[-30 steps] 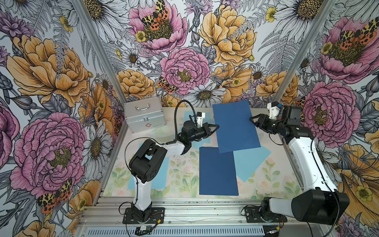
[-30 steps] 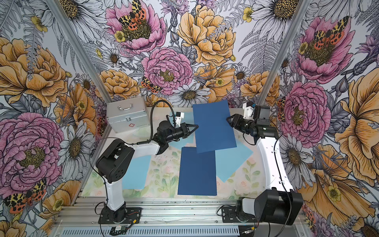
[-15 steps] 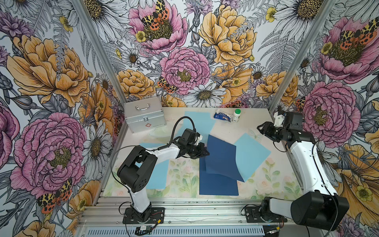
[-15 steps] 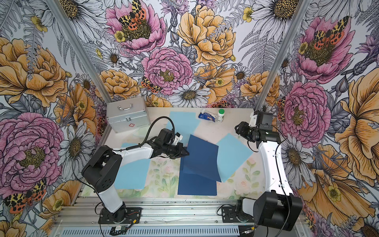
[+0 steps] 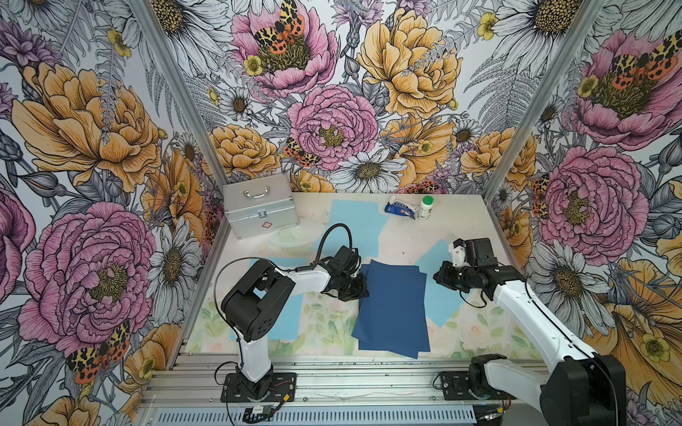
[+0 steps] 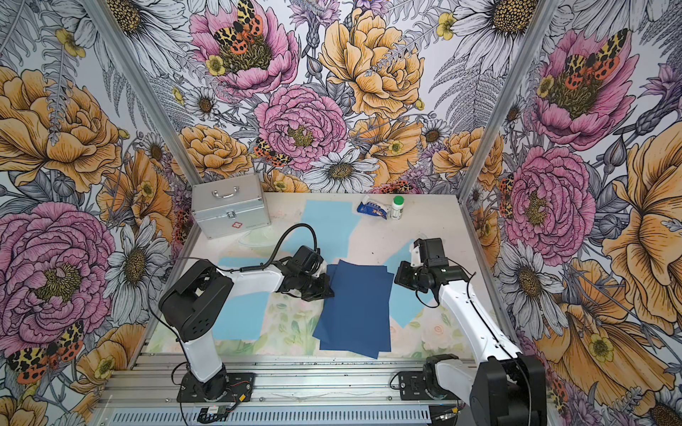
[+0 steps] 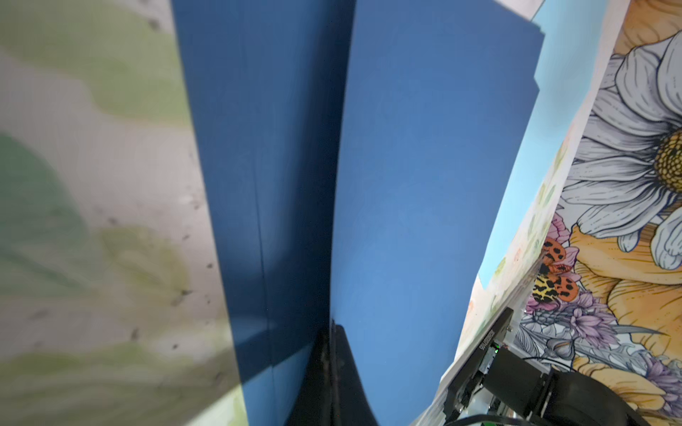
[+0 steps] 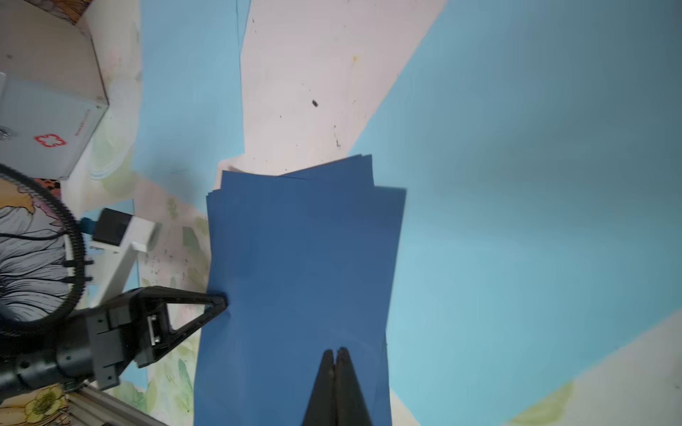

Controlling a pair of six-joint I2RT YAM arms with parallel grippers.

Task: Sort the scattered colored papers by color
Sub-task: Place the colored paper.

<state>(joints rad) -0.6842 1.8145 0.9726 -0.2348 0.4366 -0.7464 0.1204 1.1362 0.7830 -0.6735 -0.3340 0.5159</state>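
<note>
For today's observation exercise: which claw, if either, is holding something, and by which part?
The left claw pinches the top dark blue sheet at its side edge, the one nearest the left arm. The right claw is shut on nothing.

Both top views look steeply down from high above the front rail [image 5: 350, 383] onto the whole table [image 5: 406, 239], nearly alike. The left wrist camera skims close along the navy sheets [image 7: 424, 184]; the right wrist camera looks down on them from farther. All four share them, lower centre in both top views.
</note>
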